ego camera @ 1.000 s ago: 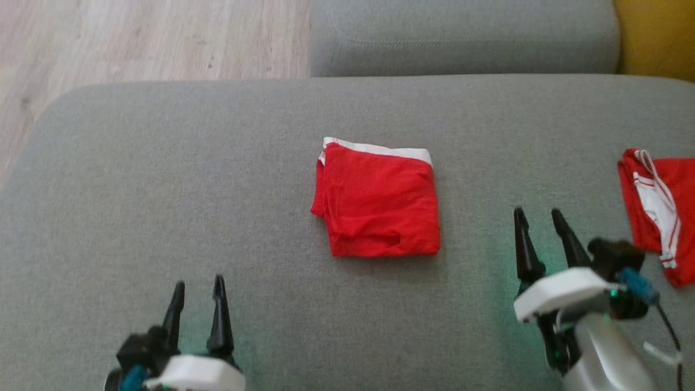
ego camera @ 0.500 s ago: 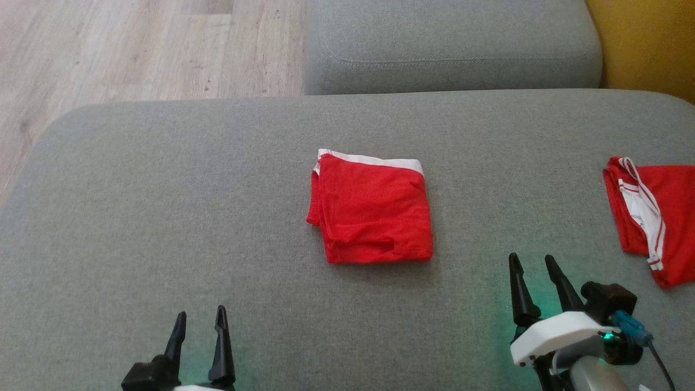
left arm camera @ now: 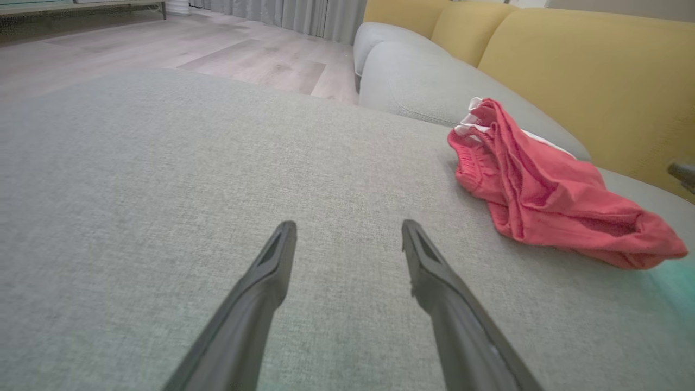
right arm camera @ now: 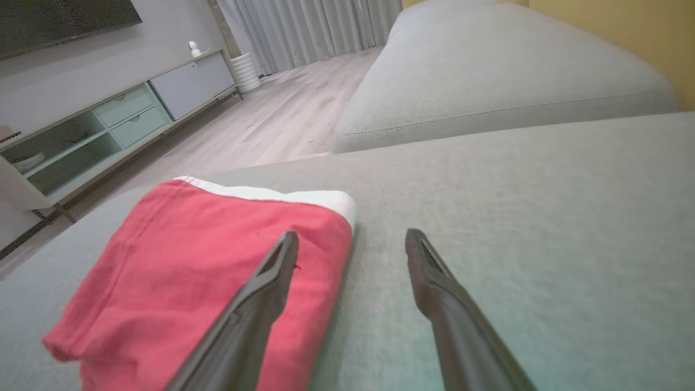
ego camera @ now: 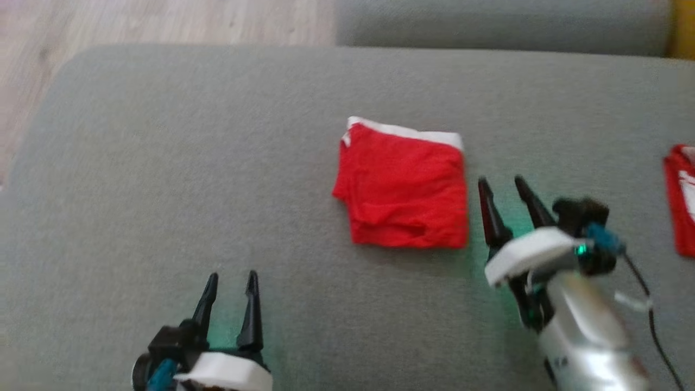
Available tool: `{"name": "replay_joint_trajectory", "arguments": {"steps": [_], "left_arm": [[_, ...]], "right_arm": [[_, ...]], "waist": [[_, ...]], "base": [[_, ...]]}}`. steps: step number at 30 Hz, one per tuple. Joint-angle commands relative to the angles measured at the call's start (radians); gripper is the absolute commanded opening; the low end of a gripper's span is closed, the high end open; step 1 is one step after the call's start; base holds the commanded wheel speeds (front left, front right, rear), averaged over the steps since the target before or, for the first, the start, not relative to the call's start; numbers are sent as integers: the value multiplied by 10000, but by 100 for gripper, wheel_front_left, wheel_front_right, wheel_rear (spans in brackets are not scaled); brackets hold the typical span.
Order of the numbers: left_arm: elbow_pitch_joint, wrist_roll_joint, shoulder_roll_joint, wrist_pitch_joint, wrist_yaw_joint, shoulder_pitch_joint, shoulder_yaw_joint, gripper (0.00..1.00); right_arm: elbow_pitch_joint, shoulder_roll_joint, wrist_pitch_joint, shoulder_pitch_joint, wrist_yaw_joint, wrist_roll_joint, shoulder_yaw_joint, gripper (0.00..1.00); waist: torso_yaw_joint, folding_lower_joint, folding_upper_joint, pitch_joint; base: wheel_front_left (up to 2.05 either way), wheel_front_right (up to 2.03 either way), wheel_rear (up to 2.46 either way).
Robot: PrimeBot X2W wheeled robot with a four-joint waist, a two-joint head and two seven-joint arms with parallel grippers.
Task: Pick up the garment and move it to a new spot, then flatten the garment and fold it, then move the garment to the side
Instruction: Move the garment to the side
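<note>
The garment [ego camera: 404, 187], red with a white band along its far edge, lies folded into a rough square near the middle of the grey sofa cushion [ego camera: 163, 163], its layered folds showing along the left and near edges. Just beside its right edge hangs the right gripper [ego camera: 500, 181], fingers spread with nothing between them, their tips pointing up the head view alongside the cloth's right side. In the right wrist view the garment [right arm camera: 190, 271] sits to the left, and the right gripper [right arm camera: 352, 234] straddles its right border: one finger shows over the red cloth near the white band, the other over bare cushion. Whether that finger touches the cloth cannot be told. The left gripper [ego camera: 232, 275] sits low and left in the head view, well apart from the garment, also spread and holding nothing. From the left wrist view the garment [left arm camera: 543, 184] lies ahead and off to the right of the left gripper [left arm camera: 347, 225], with open grey fabric between them. Farther out, a second red garment [ego camera: 681, 201] with white trim lies at the right edge of the cushion. Beyond are another grey cushion [ego camera: 488, 21], a yellow backrest [left arm camera: 570, 65], pale wood floor [ego camera: 163, 21], and a low cabinet [right arm camera: 108, 125].
</note>
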Motion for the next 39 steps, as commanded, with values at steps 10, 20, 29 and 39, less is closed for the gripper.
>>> {"name": "replay_joint_trajectory", "arguments": {"steps": [10, 20, 29, 39], "left_arm": [[-316, -364, 81, -51, 92, -692, -112, 100], [-506, -391, 81, -51, 16, -842, -101, 100], [-569, -241, 81, -51, -254, -1224, -407, 100], [-439, -28, 81, -51, -434, -1354, -663, 100]], "right_arm": [[2280, 25, 667, -1540, 65, -532, -94, 54], [2387, 26, -50, -1733, 65, -343, 440, 0], [1859, 26, -279, -1337, 65, 416, 1055, 0], [1440, 26, -300, -842, 65, 930, 1743, 0]], "waist": [[1134, -3, 0, 1054], [193, -3, 0, 906], [-2503, -3, 0, 428], [-5254, -3, 0, 326]], "base": [[0, 0, 0], [0, 0, 0], [0, 0, 0], [0, 0, 0]]}}
